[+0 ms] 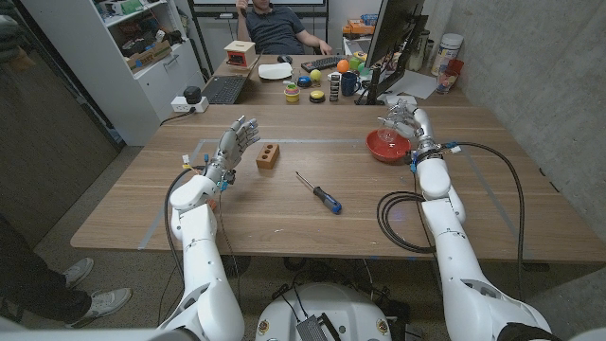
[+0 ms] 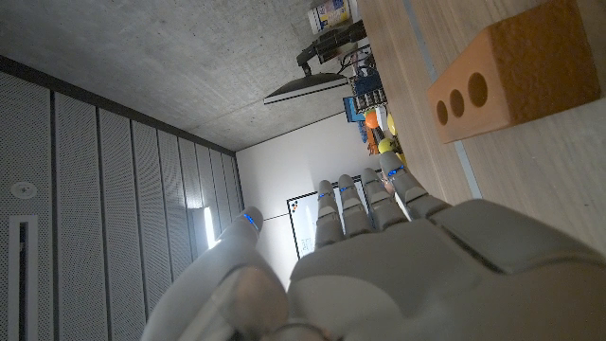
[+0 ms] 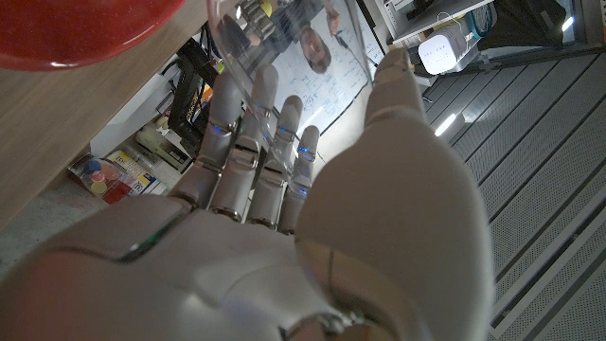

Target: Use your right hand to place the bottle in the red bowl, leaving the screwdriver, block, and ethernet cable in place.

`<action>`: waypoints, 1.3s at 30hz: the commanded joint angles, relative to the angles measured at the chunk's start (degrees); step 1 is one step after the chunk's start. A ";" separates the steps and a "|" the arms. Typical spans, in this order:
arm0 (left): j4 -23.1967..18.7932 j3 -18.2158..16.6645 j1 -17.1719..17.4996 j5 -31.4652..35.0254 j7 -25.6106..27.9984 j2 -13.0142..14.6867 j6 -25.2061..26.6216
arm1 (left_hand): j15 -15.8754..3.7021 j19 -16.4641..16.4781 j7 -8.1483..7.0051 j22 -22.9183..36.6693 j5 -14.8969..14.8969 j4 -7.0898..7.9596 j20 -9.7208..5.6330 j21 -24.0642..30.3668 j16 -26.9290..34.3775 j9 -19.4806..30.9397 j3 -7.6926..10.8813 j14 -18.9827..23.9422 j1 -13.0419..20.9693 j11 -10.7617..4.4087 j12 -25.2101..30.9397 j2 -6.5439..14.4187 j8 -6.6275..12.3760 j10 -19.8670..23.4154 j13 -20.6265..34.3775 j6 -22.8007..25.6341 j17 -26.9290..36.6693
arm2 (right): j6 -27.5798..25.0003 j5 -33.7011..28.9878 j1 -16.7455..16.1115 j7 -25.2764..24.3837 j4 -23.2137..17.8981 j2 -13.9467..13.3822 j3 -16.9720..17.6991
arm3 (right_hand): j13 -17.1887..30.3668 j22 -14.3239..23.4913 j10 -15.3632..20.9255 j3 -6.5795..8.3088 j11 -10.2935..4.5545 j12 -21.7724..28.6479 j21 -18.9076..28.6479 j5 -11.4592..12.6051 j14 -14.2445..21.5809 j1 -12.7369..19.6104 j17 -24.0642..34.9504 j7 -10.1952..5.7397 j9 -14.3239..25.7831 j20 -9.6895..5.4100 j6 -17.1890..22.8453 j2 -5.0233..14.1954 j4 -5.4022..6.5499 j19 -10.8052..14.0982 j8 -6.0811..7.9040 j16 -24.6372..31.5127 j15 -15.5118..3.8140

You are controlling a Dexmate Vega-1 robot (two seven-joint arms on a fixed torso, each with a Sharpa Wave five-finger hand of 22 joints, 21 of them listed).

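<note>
The red bowl (image 1: 388, 147) sits right of the table's centre, and its rim (image 3: 76, 33) appears in the right wrist view. A clear bottle (image 1: 383, 136) shimmers above the bowl. My right hand (image 1: 402, 117) hovers just over the bowl's far side with partly closed fingers (image 3: 256, 142). The bottle (image 3: 284, 33) stands between fingertips and thumb; contact is unclear. A tan block with holes (image 1: 269, 156) (image 2: 511, 76), a blue-handled screwdriver (image 1: 320, 193) and a coiled black ethernet cable (image 1: 402, 223) lie on the table. My left hand (image 1: 237, 142) is raised, fingers apart, holding nothing.
At the far edge are a monitor (image 1: 393, 38), a keyboard (image 1: 223, 90), a white dish (image 1: 276, 71), cups and small toys. A person (image 1: 275, 26) sits behind the table. A shelf unit (image 1: 142, 57) stands at the back left.
</note>
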 commanded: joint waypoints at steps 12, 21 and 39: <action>1.38 0.01 -0.55 -0.49 -0.79 0.84 -0.47 | 0.40 0.50 0.20 0.09 0.27 -0.05 -0.12 -0.33 -0.03 0.31 -0.51 0.14 0.05 0.04 0.28 -0.66 0.38 -0.01 0.20 0.07 0.12 | 2.47 -5.49 4.92 -10.93 11.10 -0.95 -3.63 | 0.04 -0.76 1.06 0.13 -1.30 0.35 0.22 -0.24 6.49 17.54 0.27 -0.17 -0.15 -9.06 0.49 15.86 -0.06 -0.27 0.07 -1.07 -13.10; 3.05 -0.10 -1.46 -0.56 -1.03 1.34 -0.90 | 0.39 0.57 0.32 0.10 0.33 -0.03 -0.07 -0.46 -0.01 0.31 -0.65 0.19 -0.01 0.17 0.29 -0.69 0.40 0.03 0.20 0.15 0.12 | 0.75 -8.11 5.90 -16.90 14.48 -1.65 -4.92 | -0.15 -1.26 1.08 0.20 -1.51 0.25 0.05 -0.27 6.36 17.79 0.42 -0.42 -0.24 -8.95 0.94 15.99 -0.01 -0.36 0.20 -1.31 -13.12; 7.41 -0.54 -3.58 -0.05 -1.00 2.43 -2.27 | 0.42 0.68 0.29 0.11 0.45 0.02 -0.03 -0.75 -0.02 0.31 -0.94 0.17 -0.11 0.18 0.30 -0.72 0.42 0.08 0.21 0.22 0.12 | -0.12 -9.37 9.13 -23.31 22.11 -4.12 -8.28 | -0.14 -2.78 0.64 0.34 -1.81 0.12 -1.07 -0.31 5.50 18.25 0.70 -1.16 -0.53 -8.83 1.76 16.13 0.06 -0.57 0.39 -2.03 -13.14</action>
